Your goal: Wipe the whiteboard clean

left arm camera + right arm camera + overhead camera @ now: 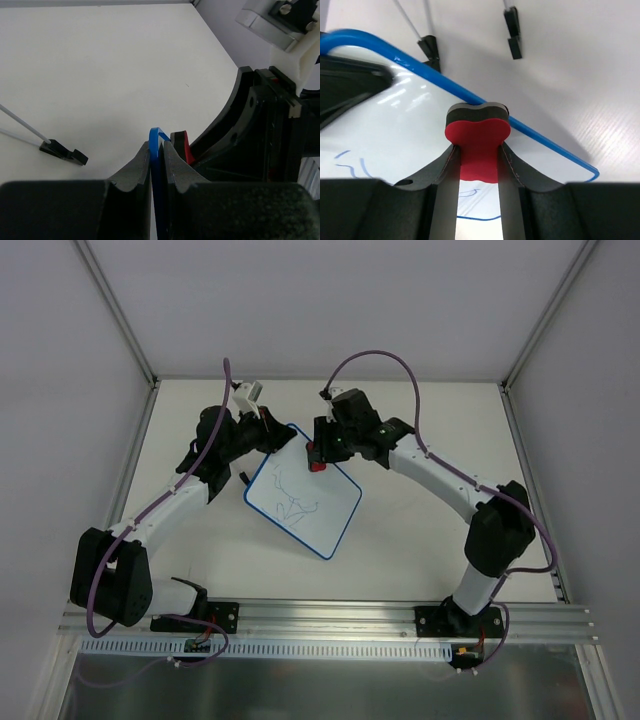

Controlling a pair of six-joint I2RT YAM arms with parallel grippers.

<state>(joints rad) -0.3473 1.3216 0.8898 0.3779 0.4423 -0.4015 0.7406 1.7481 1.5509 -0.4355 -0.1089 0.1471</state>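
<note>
Jutting past the right fingers, the red eraser clamped between them is set at the blue rim of the whiteboard, which is pinched between the left fingers. If pressed hard, the board could be levered from that thin pinch onto the desk.

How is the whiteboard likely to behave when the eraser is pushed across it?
Probably stiff: the whiteboard looks flat though the left gripper pinches only its rim at one corner. It may pivot or slip under the eraser, since the hold is narrow. Its surface looks glossy, so likely slippery.
</note>
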